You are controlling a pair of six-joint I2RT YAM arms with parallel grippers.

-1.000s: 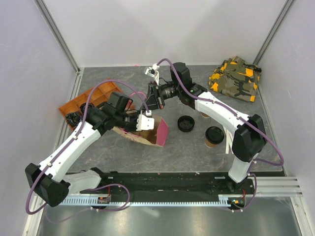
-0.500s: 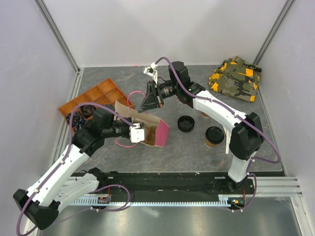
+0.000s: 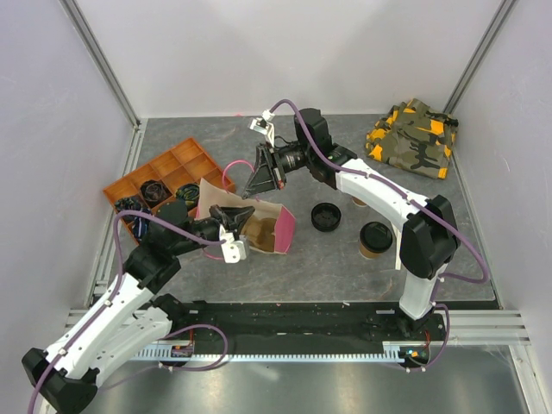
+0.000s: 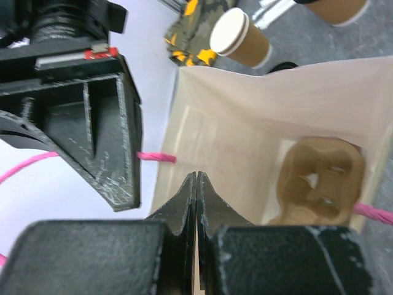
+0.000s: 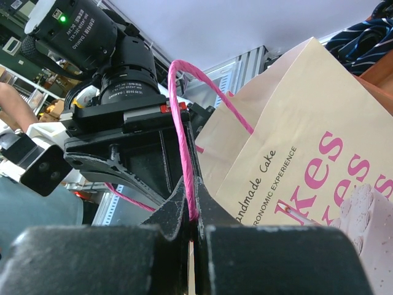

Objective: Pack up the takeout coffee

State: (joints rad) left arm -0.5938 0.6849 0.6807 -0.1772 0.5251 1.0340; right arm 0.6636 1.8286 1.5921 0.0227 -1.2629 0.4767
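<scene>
1. The takeout coffee (image 3: 376, 239) stands upright on the table, lid on, well to the right of the paper bag (image 3: 259, 228). No gripper touches it.
2. Handling, our judgement: the paper wall is thin and will dent under a hard squeeze. The tapered side is smooth, so a loose grip may slip. We cannot tell whether the cup is full. We treat it as full, keep it upright, and avoid jerks.
3. Where to hold: across the tan body just under the lid rim, where the wall is stiffest. Holding by the lid alone risks popping it off.
4. A loose black lid (image 3: 326, 216) lies between the bag and the coffee. A lidless cup (image 4: 236, 35) stands beyond the bag's far side.
5. The bag stands upright with its mouth open, and a moulded cup carrier (image 4: 319, 178) sits deep inside it.
6. The right gripper (image 5: 191, 203) is closed on the bag's pink handle (image 5: 181, 123) and lifts it above the bag.
7. The left gripper (image 4: 195, 184) has its jaws together at the bag's near rim. It appears to pinch the paper there.
8. Both tools are occupied with the bag, so one must let go before the cup can be taken.
</scene>
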